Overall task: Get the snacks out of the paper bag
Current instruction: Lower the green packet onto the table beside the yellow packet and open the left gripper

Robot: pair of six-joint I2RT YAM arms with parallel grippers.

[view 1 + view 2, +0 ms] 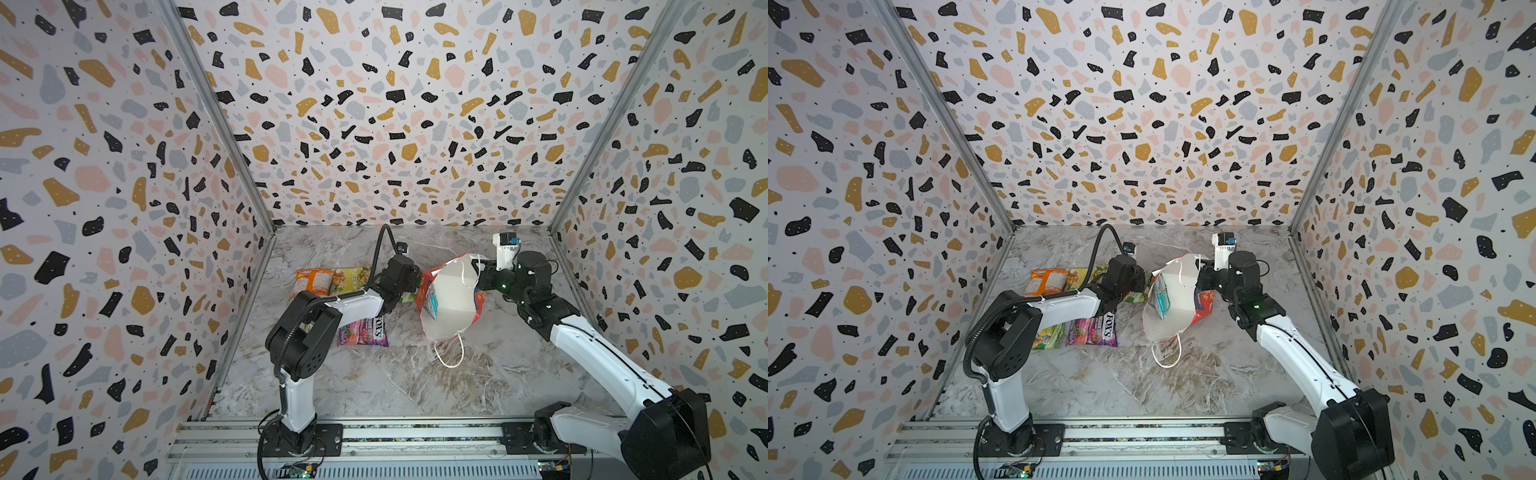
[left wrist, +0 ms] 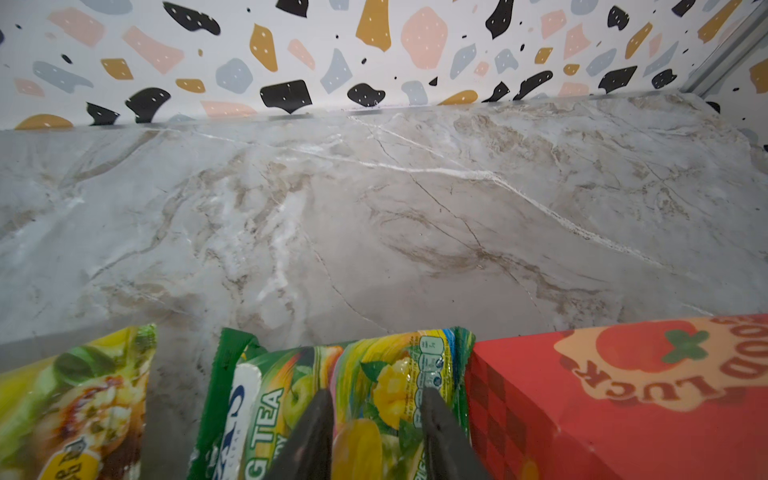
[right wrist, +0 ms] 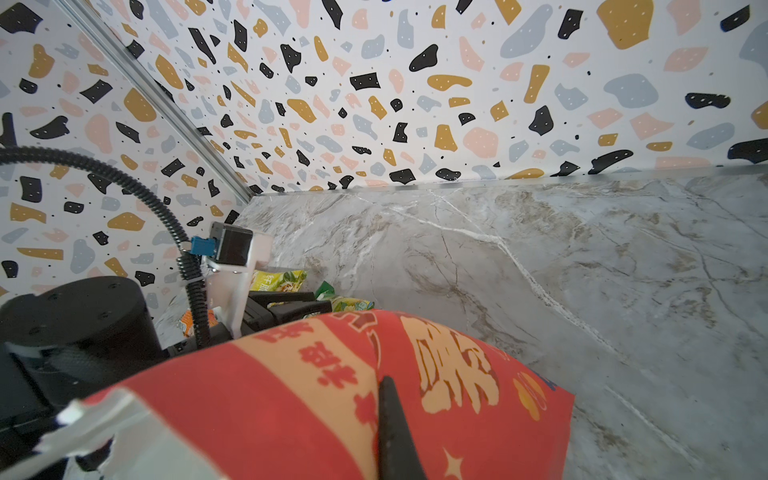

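Snacks are lying flat left of the bag (image 1: 453, 316): an orange one (image 1: 313, 282), a yellow one (image 1: 353, 277) and a purple one (image 1: 365, 332), while a teal one (image 1: 432, 305) is standing inside it. That bag is lying tipped on the table (image 1: 415, 374), long axis running far to near, mouth gaping toward the near edge. My right claw (image 1: 482, 274) is clamping its right wall at the rim; my left claw (image 2: 377, 392) is over a green packet (image 2: 386, 361), jaws partly apart, though I cannot tell whether it is gripped.

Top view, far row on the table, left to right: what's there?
orange packet → yellow packet → paper bag → right gripper, clamped on the bag's rim.
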